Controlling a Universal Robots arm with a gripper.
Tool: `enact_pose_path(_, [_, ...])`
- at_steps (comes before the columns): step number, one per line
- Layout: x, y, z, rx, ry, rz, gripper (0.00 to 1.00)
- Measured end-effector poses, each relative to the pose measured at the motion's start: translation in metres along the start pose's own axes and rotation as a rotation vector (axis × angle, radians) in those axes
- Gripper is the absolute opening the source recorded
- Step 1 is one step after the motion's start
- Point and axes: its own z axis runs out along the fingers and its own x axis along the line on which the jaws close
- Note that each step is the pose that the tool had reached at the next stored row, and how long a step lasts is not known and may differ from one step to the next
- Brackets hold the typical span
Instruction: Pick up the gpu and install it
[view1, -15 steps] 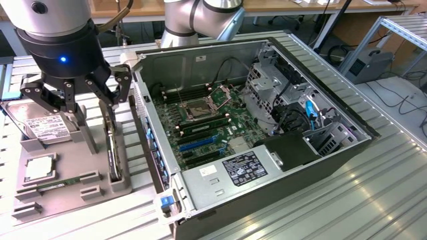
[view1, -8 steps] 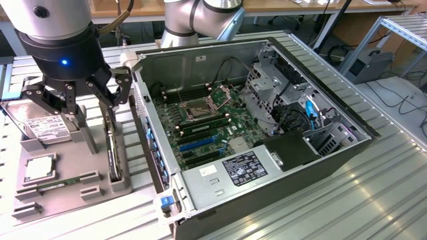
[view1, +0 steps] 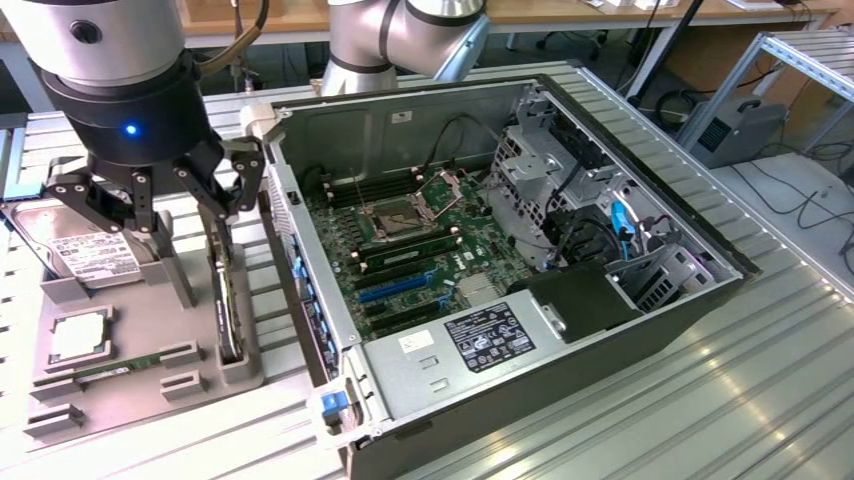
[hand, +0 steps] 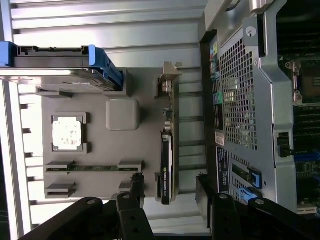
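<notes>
Two fingers (hand: 136, 187) of the black gripper (hand: 170, 200) stand apart, empty, above the thin dark gpu card (hand: 166, 155). It stands on edge in the grey tray (hand: 100, 145), its long axis alongside the open computer case (hand: 240, 100).

From where I stand I count one robot arm (view1: 114, 90) carrying one gripper (view1: 167, 215), one open computer case (view1: 641, 330) and one grey tray (view1: 134, 320). The tray holds four parts, one of each kind: one gpu (view1: 230, 300), one hard drive (view1: 87, 250), one processor chip (view1: 78, 335) and one green memory stick (view1: 120, 368). Inside the case I count one power supply (view1: 467, 345).
</notes>
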Motion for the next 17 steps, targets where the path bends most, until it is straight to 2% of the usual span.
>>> enact_pose_path(17, [0.0002,-0.0002,0.0066,0.0000,0.0000,0.000,0.54])
